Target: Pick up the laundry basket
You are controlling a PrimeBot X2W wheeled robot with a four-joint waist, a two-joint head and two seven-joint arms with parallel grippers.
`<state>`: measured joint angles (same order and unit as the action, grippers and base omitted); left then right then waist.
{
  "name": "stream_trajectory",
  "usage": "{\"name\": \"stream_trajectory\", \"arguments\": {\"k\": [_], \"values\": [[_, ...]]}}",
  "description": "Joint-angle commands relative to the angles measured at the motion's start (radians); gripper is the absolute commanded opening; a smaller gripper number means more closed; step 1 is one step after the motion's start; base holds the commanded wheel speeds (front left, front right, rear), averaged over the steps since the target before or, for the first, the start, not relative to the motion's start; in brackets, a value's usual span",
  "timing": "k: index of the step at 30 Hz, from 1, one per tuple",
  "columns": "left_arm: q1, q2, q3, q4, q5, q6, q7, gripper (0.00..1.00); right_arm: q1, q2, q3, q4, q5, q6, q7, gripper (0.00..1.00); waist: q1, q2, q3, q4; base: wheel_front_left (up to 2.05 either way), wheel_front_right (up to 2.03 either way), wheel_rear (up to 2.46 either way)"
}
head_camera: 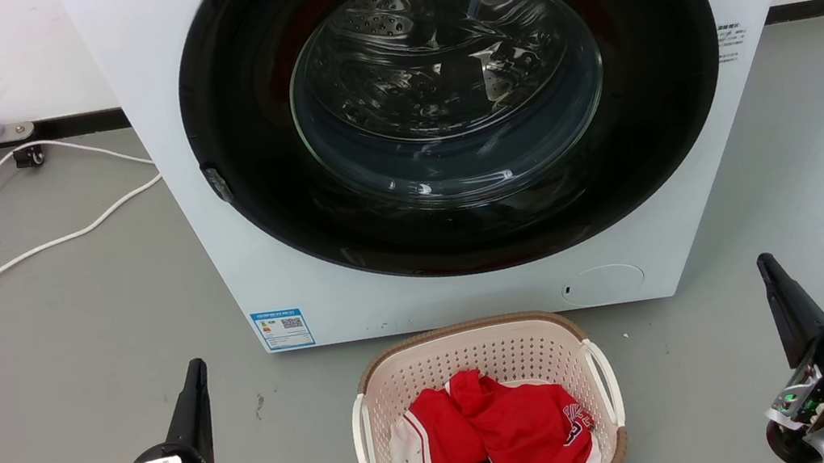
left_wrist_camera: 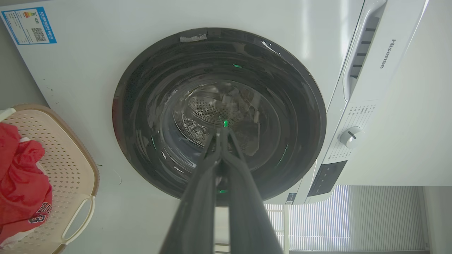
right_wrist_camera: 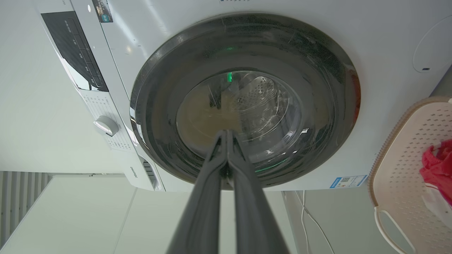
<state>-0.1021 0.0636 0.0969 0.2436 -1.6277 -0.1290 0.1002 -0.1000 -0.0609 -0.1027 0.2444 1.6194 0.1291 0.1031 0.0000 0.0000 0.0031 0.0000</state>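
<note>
Sitting on the grey floor (head_camera: 69, 340) just in front of the washing machine (head_camera: 471, 300), the laundry basket (head_camera: 479, 352) was low in the middle of your head view. Its far rim was close to the machine's white front, though you could not tell whether they touched. A red and white garment (head_camera: 508, 438) lay crumpled inside it, and a white loop handle (head_camera: 362, 439) stood out on each side.

You had the left gripper (head_camera: 196, 370) well apart from the basket on its left and the right gripper (head_camera: 766, 267) well apart on its right, both pointing toward the machine. Neither touched the basket.

In your left wrist view that gripper's fingers (left_wrist_camera: 197, 197) met at the tips with nothing between them, and the basket showed at the left edge. In your right wrist view the other pair of fingers (right_wrist_camera: 201, 204) were likewise pressed together and empty, with the basket at the right edge. Both pairs pointed at the machine's round glass door (head_camera: 445, 96).

A white cable (head_camera: 16, 258) trailed across the floor to the left of the machine.
</note>
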Motion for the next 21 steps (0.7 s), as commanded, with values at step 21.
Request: {"name": "stream_trajectory", "arguments": {"k": [21], "values": [[-0.009,-0.004,0.007,0.002,0.009,-0.003,0.007,0.0,-0.013,0.006,-0.005,0.001,-0.006,0.003,0.005,0.0,0.0,0.0,0.0,0.0,0.0,0.0,0.0]]}}
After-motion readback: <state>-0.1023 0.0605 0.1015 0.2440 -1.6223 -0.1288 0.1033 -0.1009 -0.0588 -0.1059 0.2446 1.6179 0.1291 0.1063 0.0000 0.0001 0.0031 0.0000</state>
